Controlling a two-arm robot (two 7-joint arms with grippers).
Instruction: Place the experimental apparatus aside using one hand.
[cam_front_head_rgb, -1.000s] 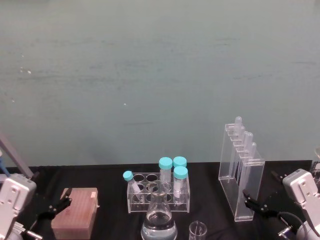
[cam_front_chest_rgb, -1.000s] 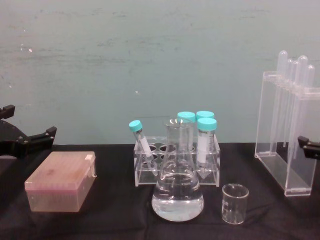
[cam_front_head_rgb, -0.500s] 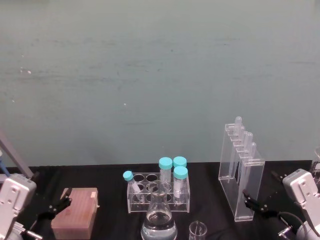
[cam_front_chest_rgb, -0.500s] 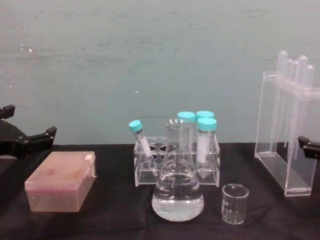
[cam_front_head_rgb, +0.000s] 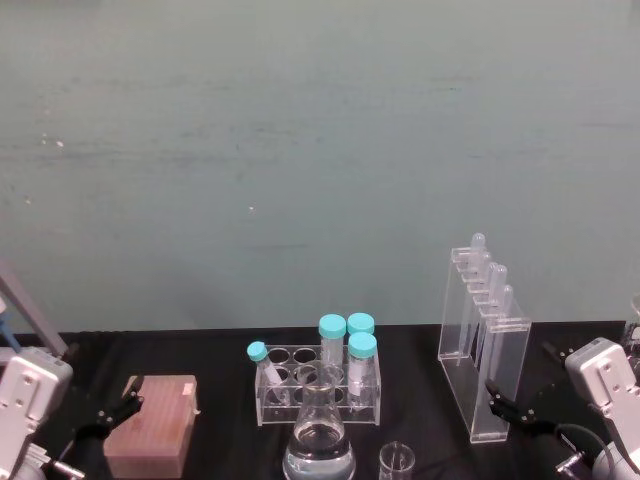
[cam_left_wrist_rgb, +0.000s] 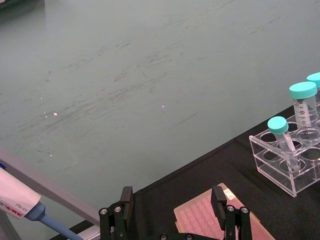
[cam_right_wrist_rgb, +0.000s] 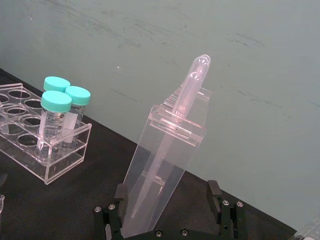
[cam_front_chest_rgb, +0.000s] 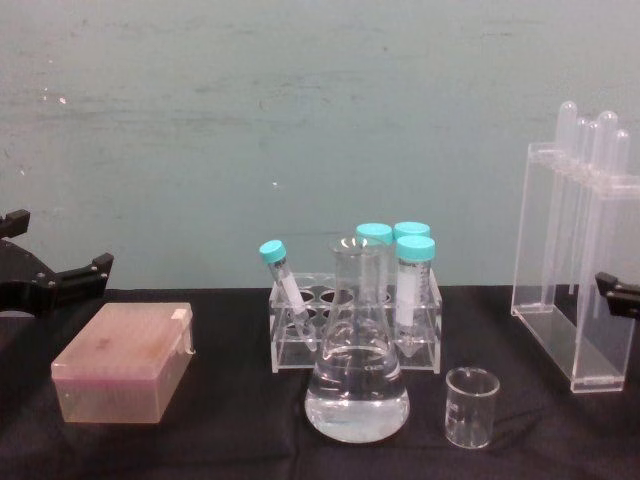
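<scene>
The experimental apparatus stands on the black table. The tall clear rack (cam_front_head_rgb: 482, 345) with long test tubes is at the right, also seen in the chest view (cam_front_chest_rgb: 580, 270) and right wrist view (cam_right_wrist_rgb: 165, 165). A conical flask (cam_front_head_rgb: 319, 440) (cam_front_chest_rgb: 357, 380) holding clear liquid sits front centre. Just right of it is a small beaker (cam_front_head_rgb: 397, 462) (cam_front_chest_rgb: 470, 405). My right gripper (cam_front_head_rgb: 520, 388) (cam_right_wrist_rgb: 167, 195) hangs open just short of the tall rack's near end, not touching it. My left gripper (cam_front_head_rgb: 108, 420) (cam_left_wrist_rgb: 171, 207) is open by the pink box, holding nothing.
A pink tip box (cam_front_head_rgb: 153, 425) (cam_front_chest_rgb: 125, 360) lies at the left. A low clear rack (cam_front_head_rgb: 315, 385) (cam_front_chest_rgb: 355, 320) with teal-capped tubes stands behind the flask. A pipette (cam_left_wrist_rgb: 20, 205) rests at the far left. A teal wall backs the table.
</scene>
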